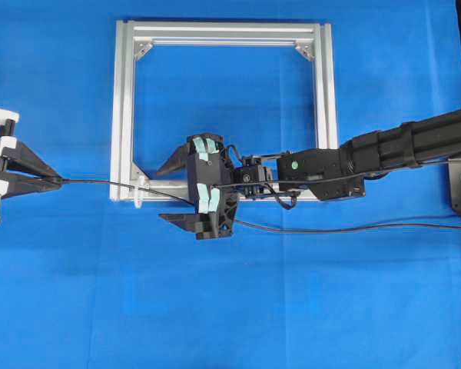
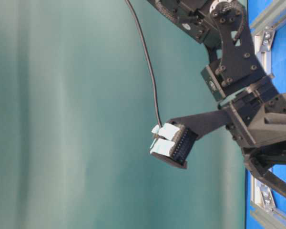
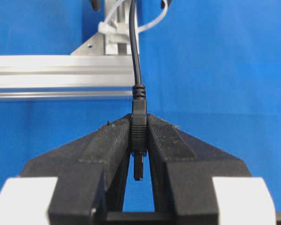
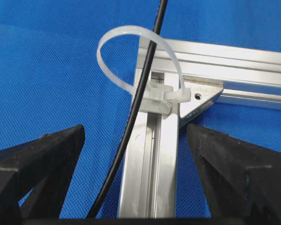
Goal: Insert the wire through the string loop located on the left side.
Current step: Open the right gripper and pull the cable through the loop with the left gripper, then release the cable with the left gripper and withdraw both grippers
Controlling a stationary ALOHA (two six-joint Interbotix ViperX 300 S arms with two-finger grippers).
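Observation:
My left gripper [image 1: 56, 181] at the table's left edge is shut on the plug end of the thin black wire [image 1: 100, 183]. In the left wrist view the plug [image 3: 138, 133] sits pinched between the fingers [image 3: 168, 140]. From there the wire [image 3: 135, 56] runs to the whitish string loop [image 3: 152, 22] on the silver frame's near-left corner. The wire [image 4: 129, 126] passes through the string loop [image 4: 113, 41]. My right gripper [image 1: 170, 192] hangs open just right of the string loop [image 1: 141, 192], jaws wide on either side of the wire and frame rail, holding nothing.
The square aluminium frame [image 1: 123, 115] lies on the blue cloth, with corner brackets [image 4: 199, 96] inside. The wire's remaining length trails right across the cloth [image 1: 353, 227] under my right arm [image 1: 399, 146].

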